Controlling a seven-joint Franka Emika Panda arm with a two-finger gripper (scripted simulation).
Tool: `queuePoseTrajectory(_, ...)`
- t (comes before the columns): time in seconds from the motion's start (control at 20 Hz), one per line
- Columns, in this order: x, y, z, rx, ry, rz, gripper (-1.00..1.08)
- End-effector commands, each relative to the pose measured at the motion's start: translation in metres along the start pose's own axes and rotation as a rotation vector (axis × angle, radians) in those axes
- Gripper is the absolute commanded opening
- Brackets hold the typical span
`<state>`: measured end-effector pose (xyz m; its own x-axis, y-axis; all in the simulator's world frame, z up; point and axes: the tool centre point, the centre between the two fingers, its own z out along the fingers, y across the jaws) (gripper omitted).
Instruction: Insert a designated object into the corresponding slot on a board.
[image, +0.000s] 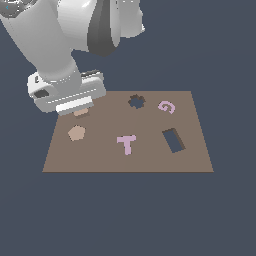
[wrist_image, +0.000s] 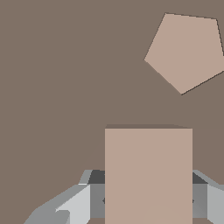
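Only the wrist view shows the gripper (wrist_image: 148, 200) closed on the block (wrist_image: 148, 175) (mostly hidden outside); the slot (image: 173, 140) appears only in the exterior view.

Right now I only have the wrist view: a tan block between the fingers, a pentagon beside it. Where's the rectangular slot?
Observer: The rectangular slot is across the board, toward the exterior view's right, empty and slightly tilted.
Operator: Anything lying on the way?
Observer: A pink T piece lies flat mid-board, roughly between the block and the slot.
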<state>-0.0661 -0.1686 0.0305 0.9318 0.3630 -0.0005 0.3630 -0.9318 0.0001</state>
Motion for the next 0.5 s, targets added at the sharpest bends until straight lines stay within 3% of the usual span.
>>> queuePoseTrajectory(0.0,0.002,0.002,0.000,-0.001,0.001,-0.012,-1.00)
queuePoseTrajectory(0.45,0.019,0.015,-0.001,-0.001,0.001,-0.142,-1.00)
